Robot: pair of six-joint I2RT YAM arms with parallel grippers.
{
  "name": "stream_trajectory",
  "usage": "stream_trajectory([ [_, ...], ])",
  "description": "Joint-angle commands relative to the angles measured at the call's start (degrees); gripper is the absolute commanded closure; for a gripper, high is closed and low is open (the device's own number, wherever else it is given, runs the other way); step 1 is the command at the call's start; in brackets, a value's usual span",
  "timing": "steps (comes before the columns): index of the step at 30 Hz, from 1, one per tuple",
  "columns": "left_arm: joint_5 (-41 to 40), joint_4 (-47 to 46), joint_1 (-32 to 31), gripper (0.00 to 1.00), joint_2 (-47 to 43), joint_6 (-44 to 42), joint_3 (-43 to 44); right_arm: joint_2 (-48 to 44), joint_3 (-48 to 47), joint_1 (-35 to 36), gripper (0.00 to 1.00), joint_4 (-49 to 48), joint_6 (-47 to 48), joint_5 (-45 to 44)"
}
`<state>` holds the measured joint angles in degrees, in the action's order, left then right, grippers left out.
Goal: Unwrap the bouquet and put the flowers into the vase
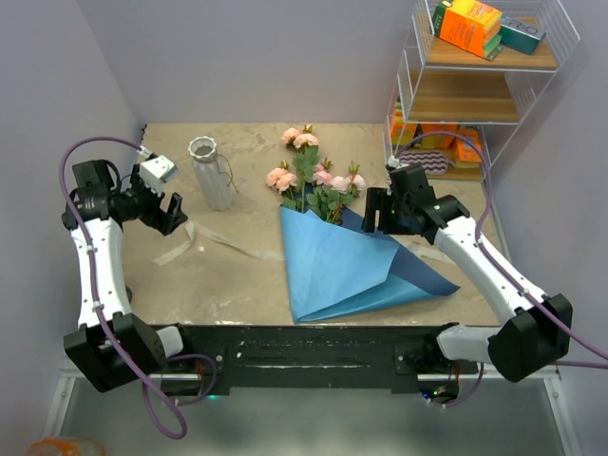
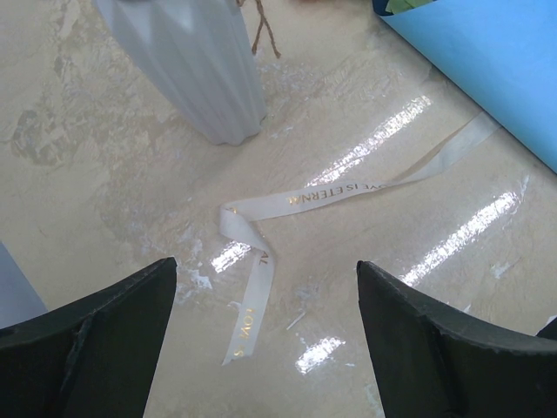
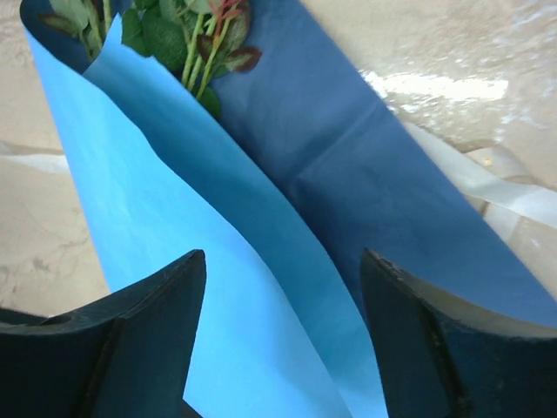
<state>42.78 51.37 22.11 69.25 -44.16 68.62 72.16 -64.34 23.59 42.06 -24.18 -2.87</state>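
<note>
Top external: table with the bouquet lying near centre. Blue paper is loosened into a flat, half-open cone, its point toward 6 o'clock and its mouth toward 12. The flowers stick out of the mouth at 12 o'clock, pink heads and green leaves, stems hidden inside the paper. The vase stands upright at 10 o'clock from table centre, apart from the paper, no flowers in it. Beige ribbon is off the cone, loose on the table at 8 o'clock, between vase and paper. Wire shelf with boxes at 2 o'clock.

Left gripper hangs at 9 o'clock, just beside the vase, fingers spread, holding nothing. Right gripper is at 3 o'clock, at the paper's right upper edge.

Left wrist: left gripper released, jaws wide over bare table. Ribbon with gold lettering lies flat under it, running to 2 o'clock toward the paper. Vase base at 11 o'clock.

Right wrist: right gripper released, fingers apart over a raised fold of the paper, not pinching it. Leaves and stems at 11 o'clock inside the wrap.
</note>
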Motion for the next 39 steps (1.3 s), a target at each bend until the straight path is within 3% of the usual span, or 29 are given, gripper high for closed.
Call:
stream_trajectory([
  [1,-0.4,-1.6,-0.3,0.11,-1.6,-0.9,0.6,1.4,3.0,-0.5,0.30,-2.4,0.8,10.7],
  [8,-0.9,-2.4,-0.6,0.11,-1.4,-0.5,0.6,1.8,2.2,-0.7,0.57,-2.9,0.5,16.6],
  [13,-0.9,-2.7,-0.8,0.11,-1.8,-0.5,-0.2,1.1,1.8,-0.7,1.00,-3.5,0.1,17.4],
  [23,-1.1,-3.5,-1.3,0.11,-1.8,0.2,-0.6,1.0,-2.1,1.3,1.00,-6.4,-2.4,22.9],
  [31,-0.3,-3.2,-1.1,0.09,-2.1,2.4,0.6,3.9,-7.6,17.2,0.98,-15.9,-9.9,19.3],
  [35,1.0,-2.7,-0.3,0.08,0.1,8.6,3.2,7.7,-8.4,24.7,0.96,-19.6,-12.4,17.3],
  [39,1.1,-8.4,1.3,0.03,-0.4,17.8,4.2,11.6,-7.7,28.8,0.94,-26.1,-15.5,16.7],
])
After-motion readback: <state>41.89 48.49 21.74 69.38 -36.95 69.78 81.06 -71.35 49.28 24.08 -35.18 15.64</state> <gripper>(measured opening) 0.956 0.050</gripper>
